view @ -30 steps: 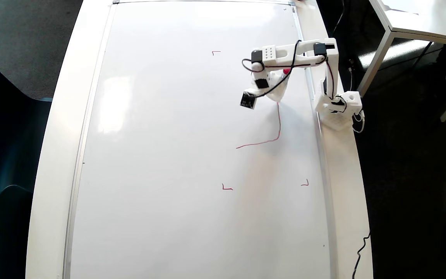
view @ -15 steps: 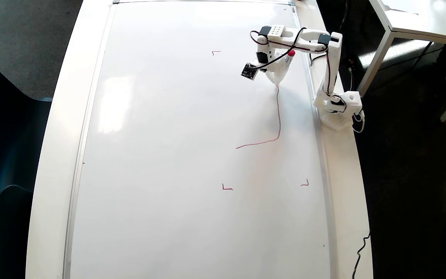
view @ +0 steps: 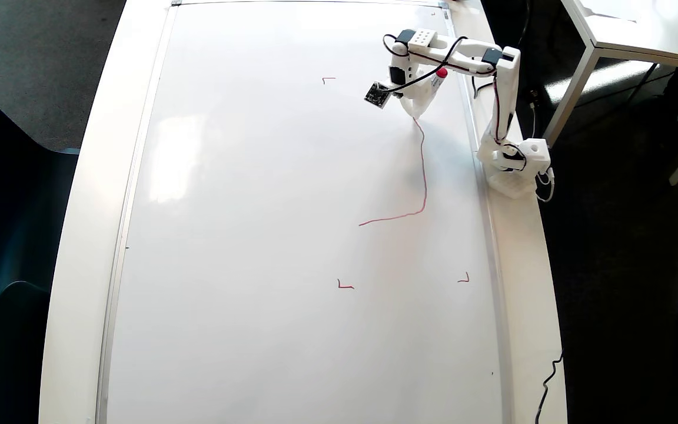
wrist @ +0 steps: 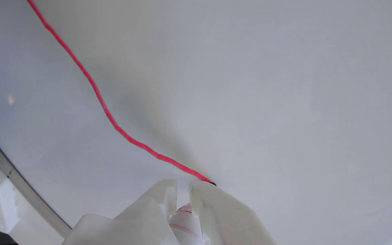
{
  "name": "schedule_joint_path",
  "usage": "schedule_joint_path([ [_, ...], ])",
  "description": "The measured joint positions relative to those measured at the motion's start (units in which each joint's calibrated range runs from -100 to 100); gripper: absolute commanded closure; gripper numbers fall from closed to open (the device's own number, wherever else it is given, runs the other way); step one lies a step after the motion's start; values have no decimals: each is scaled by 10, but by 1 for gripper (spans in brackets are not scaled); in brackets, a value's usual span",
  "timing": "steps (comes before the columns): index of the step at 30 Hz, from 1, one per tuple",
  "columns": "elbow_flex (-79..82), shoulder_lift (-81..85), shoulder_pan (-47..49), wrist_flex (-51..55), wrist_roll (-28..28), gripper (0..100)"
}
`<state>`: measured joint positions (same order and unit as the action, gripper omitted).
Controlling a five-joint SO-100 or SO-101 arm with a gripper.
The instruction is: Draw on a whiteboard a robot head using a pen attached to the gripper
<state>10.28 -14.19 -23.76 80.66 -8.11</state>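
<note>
The whiteboard [view: 256, 235] covers most of the desk in the overhead view. A thin red line [view: 423, 176] runs from mid-board right, curves up and ends at the pen tip; it is only part of an outline, not a full robot head. My white gripper [view: 414, 113] is shut on the pen [view: 436, 82], whose red cap end points up-right. Tip touches the board. In the wrist view the fingers [wrist: 162, 194] close around the pen [wrist: 182, 221], with the red line [wrist: 107, 112] ending at the tip. Red corner ticks [view: 345, 285] mark the board.
The arm's base [view: 515, 165] stands on the desk's right edge beside the silver frame [view: 486, 235]. Another white desk [view: 639, 35] stands at the top right. A dark chair [view: 3, 235] is at the left. A black cable [view: 548, 383] hangs at the lower right.
</note>
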Motion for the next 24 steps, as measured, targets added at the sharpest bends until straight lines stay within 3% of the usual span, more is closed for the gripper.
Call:
schedule_joint_path([
  [7,-5,6,11,-71,0,99],
  [17,-15,-3,101,-180,1,99],
  [24,-83,-49,115,-179,2,99],
])
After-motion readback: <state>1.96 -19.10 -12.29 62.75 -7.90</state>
